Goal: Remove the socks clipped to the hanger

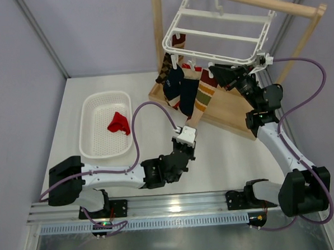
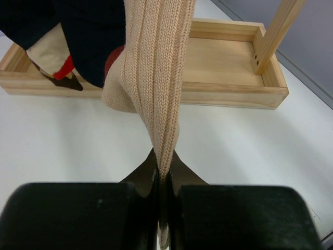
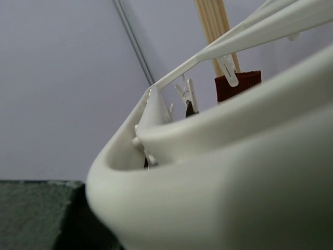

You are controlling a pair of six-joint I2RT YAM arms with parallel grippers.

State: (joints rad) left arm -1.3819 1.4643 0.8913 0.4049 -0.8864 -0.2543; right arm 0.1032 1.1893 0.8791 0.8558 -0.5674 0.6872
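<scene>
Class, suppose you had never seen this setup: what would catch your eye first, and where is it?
The left gripper, low at centre, is shut on the lower end of a cream sock, which stretches taut down from the white hanger at the top. A red sock lies in the white basket on the left.

Light even and diffuse from above; top view bright, table (image 1: 224,155) near white, shadows soft and faint beneath the basket (image 1: 85,121). Dull glare on the metal strip (image 1: 179,245). Left wrist view: cream sock (image 2: 156,78) sharp, left gripper (image 2: 163,172) dark, slightly soft. Right wrist view: hanger (image 3: 234,172) rim fills frame, blurred; clips (image 3: 186,96) behind crisper.
</scene>
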